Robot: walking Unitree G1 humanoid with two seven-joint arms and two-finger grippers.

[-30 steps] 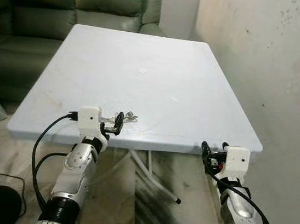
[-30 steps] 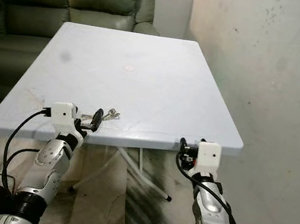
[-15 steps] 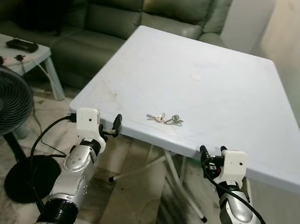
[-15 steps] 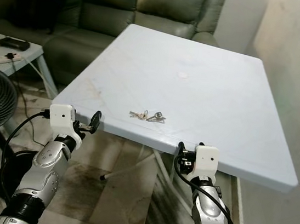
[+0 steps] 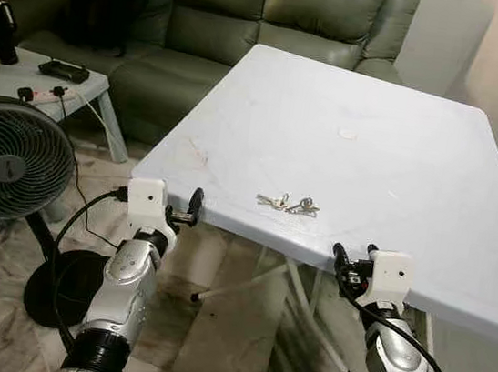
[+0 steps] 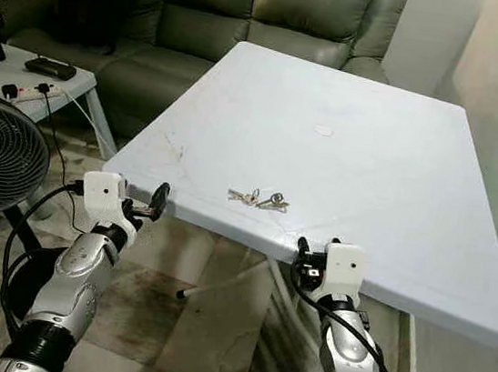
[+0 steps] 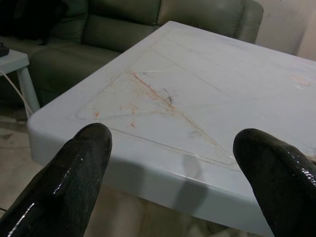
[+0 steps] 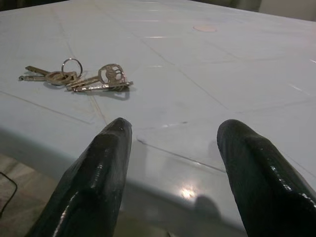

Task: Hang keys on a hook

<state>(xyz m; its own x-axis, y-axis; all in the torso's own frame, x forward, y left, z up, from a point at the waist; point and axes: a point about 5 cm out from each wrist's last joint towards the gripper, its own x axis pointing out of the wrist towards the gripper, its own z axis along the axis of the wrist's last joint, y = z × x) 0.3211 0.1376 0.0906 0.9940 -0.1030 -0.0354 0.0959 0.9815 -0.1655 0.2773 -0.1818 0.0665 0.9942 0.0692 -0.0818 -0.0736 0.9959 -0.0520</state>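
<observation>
1. Your target is the small bunch of silver metal keys (image 5: 287, 204), lying flat on the pale blue-white plastic folding table (image 5: 398, 169) close to its near edge, roughly midway between your two arms.

2. Both pincers are empty and parted. The left gripper (image 5: 189, 212) hovers just off the table's near-left corner, and its wrist view shows its two black fingers (image 7: 74, 163) spread wide. The right gripper (image 5: 349, 260) sits just above the near edge, its fingers (image 8: 101, 163) also apart, with the keys ahead of it and off toward the robot's left.

3. The bunch stretches along the table's near edge, so its long axis runs left to right across the robot's front. The blades of one cluster point toward the robot's left, beside a thin round ring (image 8: 72, 66); the larger bow (image 8: 112, 74) lies at the other end.

4. I'd pick up with the right gripper, since it already faces the keys (the left one looks at bare, stained tabletop). Raise it higher first, then come down across the long axis.

5. Close on the ring or the big bow rather than a flat blade; thin metal on a smooth top will likely slide.

6. I can see no hook, so expect to turn and search once the keys are held.
</observation>
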